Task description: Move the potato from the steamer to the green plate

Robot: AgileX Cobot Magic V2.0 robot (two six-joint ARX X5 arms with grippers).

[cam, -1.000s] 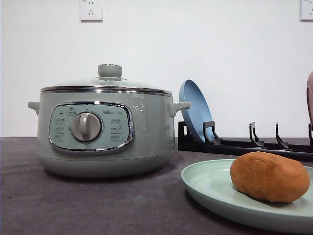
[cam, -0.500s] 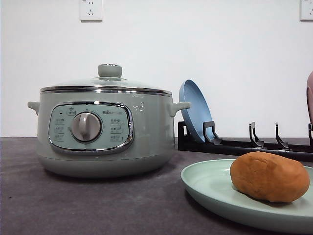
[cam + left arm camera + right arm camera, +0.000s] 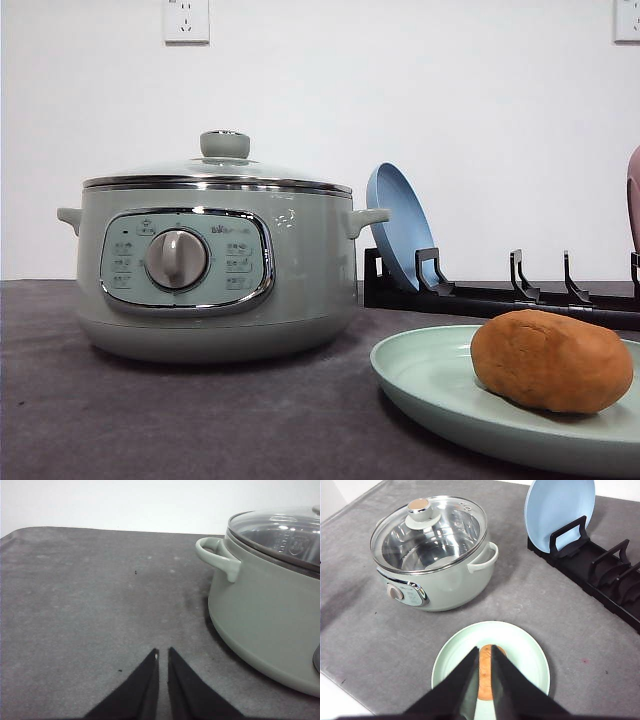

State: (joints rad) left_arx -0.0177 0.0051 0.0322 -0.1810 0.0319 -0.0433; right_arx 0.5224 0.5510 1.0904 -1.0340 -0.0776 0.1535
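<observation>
A white wall with two outlets backs a table [image 3: 150,420] covered in grey cloth. From the front, the steamer [image 3: 215,255] stands at left with its glass lid [image 3: 220,170] seated and the dial facing forward. The potato [image 3: 550,360] lies on the green plate [image 3: 430,385] at lower right, well apart from the steamer. Behind them, a blue plate [image 3: 398,235] stands on edge in a black rack [image 3: 500,290]. In the left wrist view, the left pincer [image 3: 163,652] hovers over bare cloth beside the steamer [image 3: 265,620], near one side handle [image 3: 217,557]; its fingers are pressed almost together, holding nothing. In the right wrist view, the right pincer [image 3: 483,650] sits above the green plate [image 3: 520,645], fingers nearly together with a narrow gap, and the potato [image 3: 485,680] shows through that gap. Whether the fingers touch the potato cannot be determined. The steamer [image 3: 437,560] appears empty through the lid.
</observation>
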